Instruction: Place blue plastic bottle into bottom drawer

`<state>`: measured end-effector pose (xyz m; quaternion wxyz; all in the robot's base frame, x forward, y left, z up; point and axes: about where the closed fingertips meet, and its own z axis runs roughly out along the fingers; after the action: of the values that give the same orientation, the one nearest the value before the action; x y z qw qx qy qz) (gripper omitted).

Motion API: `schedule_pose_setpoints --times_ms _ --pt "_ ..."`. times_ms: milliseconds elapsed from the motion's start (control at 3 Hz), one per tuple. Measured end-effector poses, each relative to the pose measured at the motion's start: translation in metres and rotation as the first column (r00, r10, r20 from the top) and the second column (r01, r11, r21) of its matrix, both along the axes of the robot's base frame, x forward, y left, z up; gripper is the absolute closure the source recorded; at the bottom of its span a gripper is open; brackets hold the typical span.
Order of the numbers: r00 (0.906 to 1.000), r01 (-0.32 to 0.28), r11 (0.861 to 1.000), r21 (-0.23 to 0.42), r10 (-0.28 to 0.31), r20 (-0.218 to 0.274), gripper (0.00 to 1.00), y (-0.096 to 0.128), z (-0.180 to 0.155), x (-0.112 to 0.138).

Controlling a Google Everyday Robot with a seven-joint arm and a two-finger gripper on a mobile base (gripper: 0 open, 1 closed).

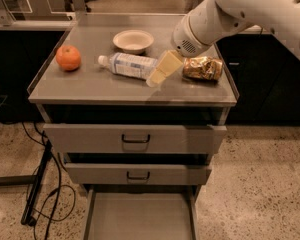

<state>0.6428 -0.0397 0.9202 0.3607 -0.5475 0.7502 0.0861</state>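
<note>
Bottle [127, 65] lay on its side on the cabinet top [90, 89], white cap toward the orange [68, 57], base toward the right, just in front of the bowl [133, 40]. It wasn't in the bottom drawer [140, 216] yet, so I judged this as the reach-and-grasp step, early in the task. Claw [155, 78] sat at the bottle's base end, slanting down and left from the white arm [225, 19], tip low over the top. From my view it overlapped the base; I couldn't tell if it touched, but it was wide open. The slant read to me as an approach to the bottle's end, sensible for a round thing that rolls. Crumpled gold bag [202, 68] lay just right of the claw, near enough to get nudged. Bottom drawer stood pulled out under the two handled drawers [135, 139], grey floor showing, ready for a drop-in. Top was smooth grey metal with a rim along the left side and back, which should stop a rolling bottle there. Room: speckled floor [255, 184], black cables [40, 194] left of the cabinet, dark cupboards [270, 79] on the right.
</note>
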Motion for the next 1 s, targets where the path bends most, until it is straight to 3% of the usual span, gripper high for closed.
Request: schedule_pose_setpoints --times_ms 333,1000 --pt "1.0000 -0.001 1.000 0.000 0.001 0.000 0.00 0.000 0.000 0.000" --pt "0.9979 -0.064 0.998 -0.009 0.064 -0.010 0.00 0.034 -0.015 0.023"
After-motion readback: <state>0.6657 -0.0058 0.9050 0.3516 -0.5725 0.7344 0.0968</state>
